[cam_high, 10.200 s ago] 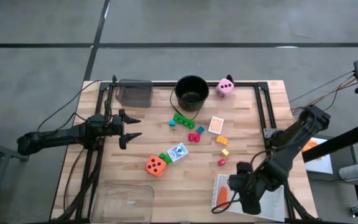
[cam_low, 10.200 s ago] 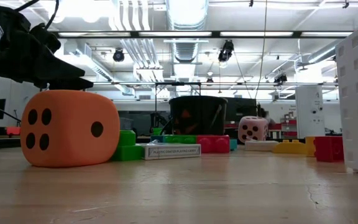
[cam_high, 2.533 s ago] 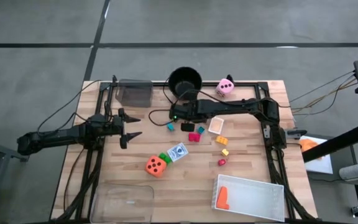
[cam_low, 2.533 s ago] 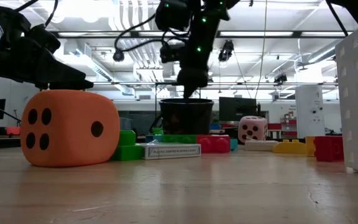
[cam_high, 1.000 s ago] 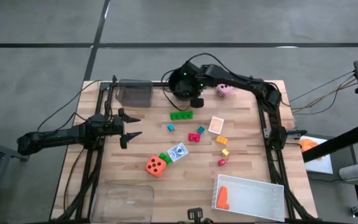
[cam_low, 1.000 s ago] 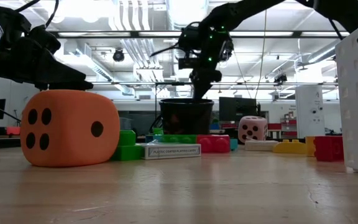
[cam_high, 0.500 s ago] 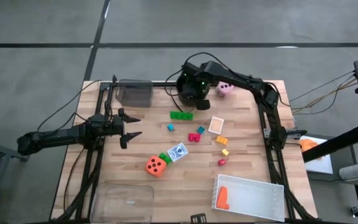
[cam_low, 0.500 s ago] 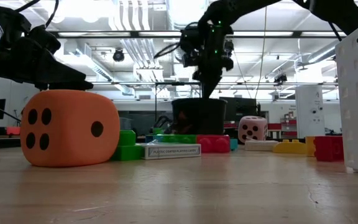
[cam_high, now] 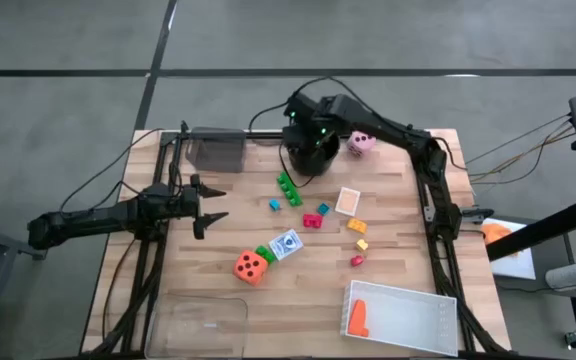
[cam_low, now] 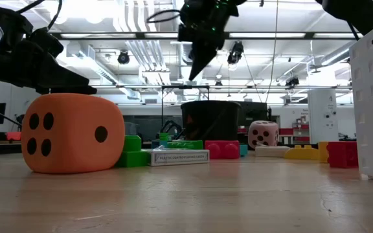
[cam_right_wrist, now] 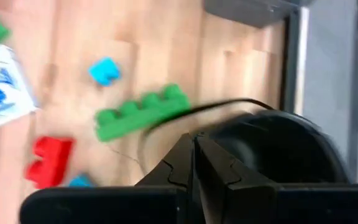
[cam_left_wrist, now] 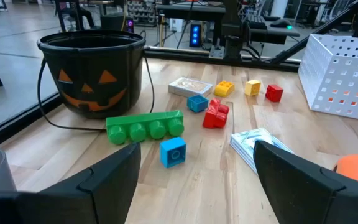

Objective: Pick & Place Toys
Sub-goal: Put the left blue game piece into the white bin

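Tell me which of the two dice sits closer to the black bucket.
The pink die, right beside the black bucket at the table's far edge. The orange die lies far off, toward the near side.

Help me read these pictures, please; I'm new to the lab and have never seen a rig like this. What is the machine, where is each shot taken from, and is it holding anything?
It is a robot with two dark arms at a wooden table. One picture looks straight down, one looks level across the tabletop, and two come from cameras on the wrists.

The left gripper waits at the table's left side, fingers open and holding nothing. The right gripper hangs above the black bucket, fingers shut, with nothing visible between them.

On the table lie toys: a long green brick beside the bucket, small blue, red, orange and yellow bricks, an orange die, a pink die and playing cards. A white tray with an orange object inside sits at the near right corner, and a clear tray at the near left.
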Robot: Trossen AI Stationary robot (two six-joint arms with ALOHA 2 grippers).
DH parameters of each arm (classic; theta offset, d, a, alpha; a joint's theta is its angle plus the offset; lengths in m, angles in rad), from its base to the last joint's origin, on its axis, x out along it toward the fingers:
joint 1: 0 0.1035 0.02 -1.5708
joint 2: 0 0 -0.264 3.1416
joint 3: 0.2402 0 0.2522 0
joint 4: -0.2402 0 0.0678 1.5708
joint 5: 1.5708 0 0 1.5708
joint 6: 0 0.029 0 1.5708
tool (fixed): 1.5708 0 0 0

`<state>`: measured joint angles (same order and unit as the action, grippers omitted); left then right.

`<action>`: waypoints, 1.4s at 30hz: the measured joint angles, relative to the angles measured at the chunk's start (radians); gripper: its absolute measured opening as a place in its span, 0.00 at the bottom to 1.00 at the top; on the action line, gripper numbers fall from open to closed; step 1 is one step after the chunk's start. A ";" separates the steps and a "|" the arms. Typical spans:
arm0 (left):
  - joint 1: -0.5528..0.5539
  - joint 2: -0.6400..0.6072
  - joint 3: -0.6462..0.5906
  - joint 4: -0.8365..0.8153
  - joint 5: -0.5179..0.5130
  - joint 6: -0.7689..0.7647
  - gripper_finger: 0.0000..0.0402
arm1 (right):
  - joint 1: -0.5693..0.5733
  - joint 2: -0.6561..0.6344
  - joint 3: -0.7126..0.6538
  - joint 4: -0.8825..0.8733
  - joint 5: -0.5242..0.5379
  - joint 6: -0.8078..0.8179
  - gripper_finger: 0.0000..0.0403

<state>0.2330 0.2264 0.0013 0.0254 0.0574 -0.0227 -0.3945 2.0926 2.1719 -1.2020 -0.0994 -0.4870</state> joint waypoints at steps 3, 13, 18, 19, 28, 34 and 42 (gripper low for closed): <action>0.000 0.000 0.000 0.000 -0.003 0.000 0.78 | 0.055 0.000 -0.023 0.021 -0.001 0.048 0.04; 0.000 0.000 0.000 0.000 -0.005 -0.003 0.78 | 0.309 0.001 -0.241 0.459 -0.084 0.178 0.04; 0.000 0.000 0.000 0.000 -0.006 -0.003 0.78 | 0.437 -0.005 -0.431 1.062 -0.202 0.230 0.04; 0.000 0.000 0.000 0.000 -0.006 -0.003 0.78 | 0.462 -0.005 -0.477 1.193 -0.205 0.231 0.04; 0.000 0.001 0.000 -0.001 -0.006 -0.004 0.78 | 0.577 -0.071 -0.913 1.983 -0.101 0.168 0.04; 0.000 0.001 0.000 -0.004 -0.052 -0.012 0.78 | 0.631 -0.264 -1.236 2.157 0.116 0.133 0.04; 0.000 0.001 0.000 0.033 -0.059 -0.028 0.78 | 0.752 -0.581 -1.456 2.013 0.448 0.164 0.05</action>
<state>0.2329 0.2272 0.0013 0.0585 -0.0013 -0.0511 0.3571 1.5112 0.7161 0.8112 0.3482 -0.3227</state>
